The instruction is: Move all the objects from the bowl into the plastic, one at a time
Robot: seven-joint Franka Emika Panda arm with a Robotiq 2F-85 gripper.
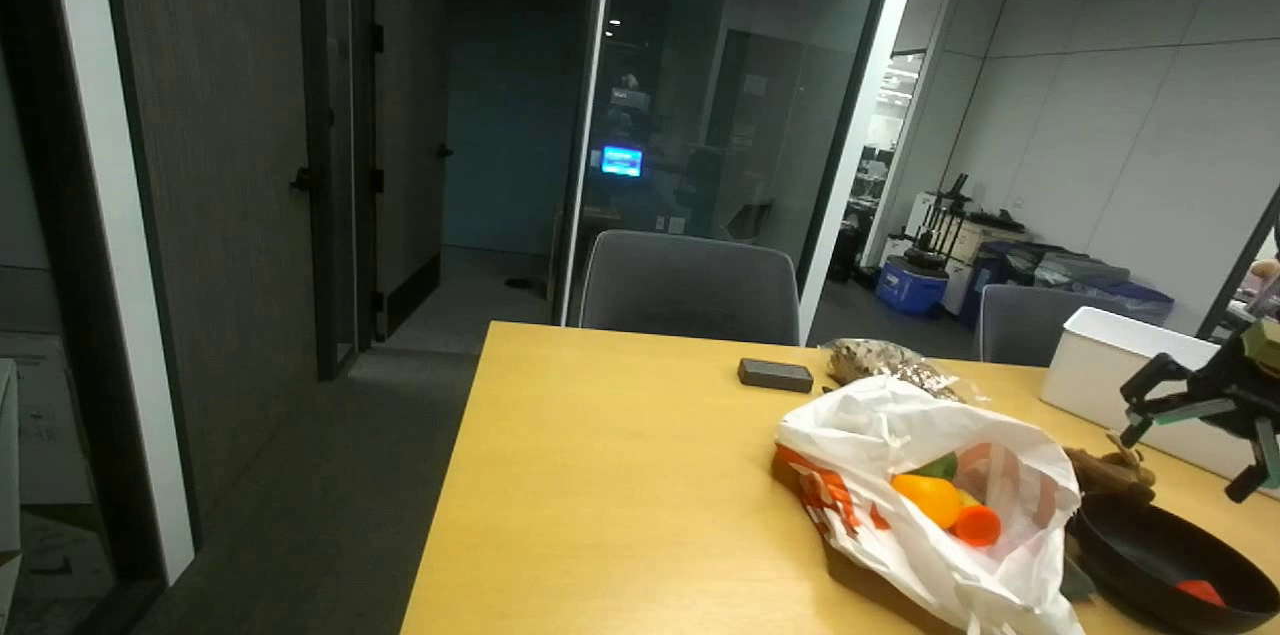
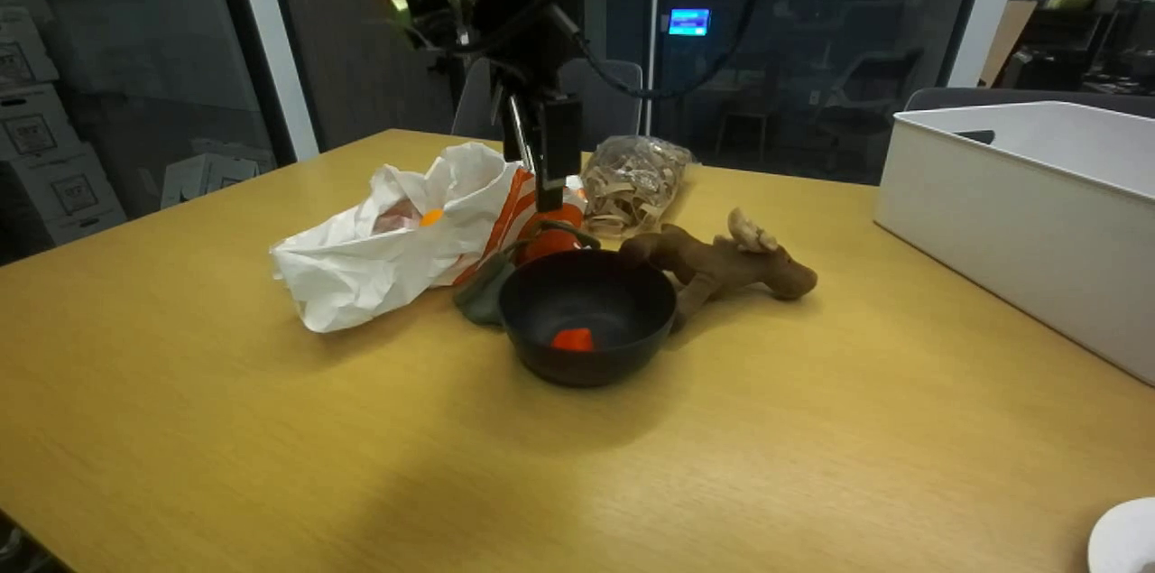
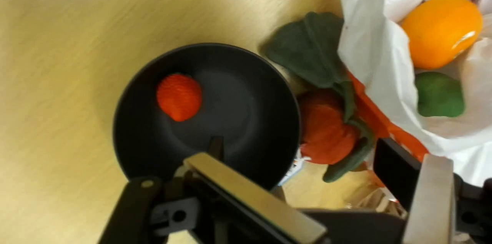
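1. I see one red-orange piece (image 3: 179,97) sitting in the black bowl (image 3: 234,98).
2. A leafy red toy (image 3: 326,132) lies between it and the white plastic bag (image 2: 361,275), which holds an orange piece (image 3: 441,30) and a green piece (image 3: 439,95).
3. Above the desk (image 2: 271,429) hangs the tool (image 1: 1187,461), jaws wide apart on bare air.

In the wrist view, the lower edge cuts off the gripper (image 3: 303,153), which hides part of the bowl (image 3: 230,117); the right edge crops the bag (image 3: 367,21). In an exterior view, the bowl's near wall hides the bottom of a red piece (image 2: 573,339), folds cover most of an orange piece (image 2: 431,217), and a white round thing (image 2: 1125,539) is too cropped to name.
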